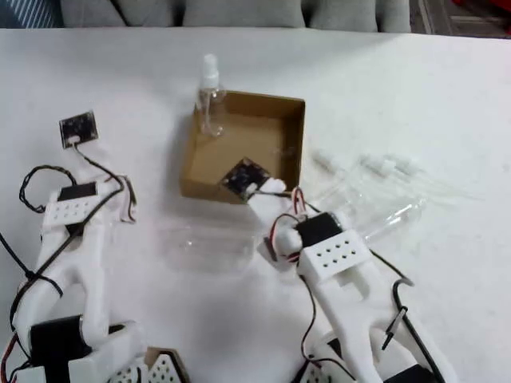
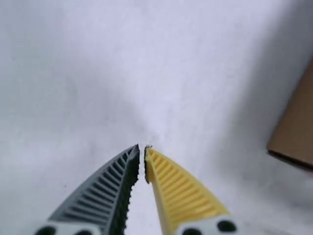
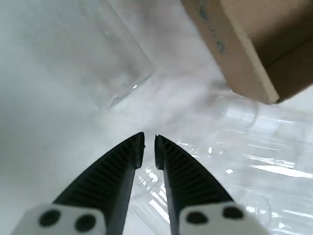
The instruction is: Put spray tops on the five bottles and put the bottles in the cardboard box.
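On the left of the bench [image 1: 447, 80], my left hand [image 2: 142, 152] was closed on nothing, its tips nearly touching above the white surface. A clear bottle [image 1: 207, 243] lay on its side in front of the cardboard box [image 1: 297, 128]. One capped bottle [image 1: 210, 96] stood upright in the box's far left corner. My right hand [image 3: 149, 139] — also shut, gripping nothing — hung by the box's near right corner, above more lying bottles [image 1: 383, 217]. Loose spray tops [image 1: 375, 166] lay on the bench right of the box.
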`<state>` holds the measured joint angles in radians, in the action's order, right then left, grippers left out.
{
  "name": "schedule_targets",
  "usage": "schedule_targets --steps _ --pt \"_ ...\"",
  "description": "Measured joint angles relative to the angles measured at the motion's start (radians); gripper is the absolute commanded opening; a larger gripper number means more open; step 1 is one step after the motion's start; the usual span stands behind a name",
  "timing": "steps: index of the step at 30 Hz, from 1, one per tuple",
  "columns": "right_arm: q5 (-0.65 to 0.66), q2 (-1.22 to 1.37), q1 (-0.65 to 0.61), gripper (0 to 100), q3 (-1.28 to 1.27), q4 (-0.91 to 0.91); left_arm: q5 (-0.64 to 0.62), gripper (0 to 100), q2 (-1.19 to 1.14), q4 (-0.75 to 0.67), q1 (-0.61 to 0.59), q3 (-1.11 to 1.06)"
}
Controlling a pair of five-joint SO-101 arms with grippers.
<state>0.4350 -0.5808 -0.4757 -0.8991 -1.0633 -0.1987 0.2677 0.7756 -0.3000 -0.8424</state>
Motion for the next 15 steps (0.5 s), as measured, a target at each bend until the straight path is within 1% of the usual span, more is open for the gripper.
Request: schedule_targets --steps 4,10,12,15 --pt "-0.002 0.052 0.032 1.7 -0.003 0.023 0.000 2 0.000 0.115 0.000 0.005" --pt "-0.005 0.292 0.031 1.7 0.068 0.023 0.000 2 0.054 0.354 0.000 0.037" --pt "-0.005 0.358 0.029 1.7 0.100 0.023 0.008 2 0.077 0.391 0.000 0.035" --pt "-0.008 0.413 -0.008 1.7 0.129 0.032 0.048 2 0.101 0.399 0.006 0.008"
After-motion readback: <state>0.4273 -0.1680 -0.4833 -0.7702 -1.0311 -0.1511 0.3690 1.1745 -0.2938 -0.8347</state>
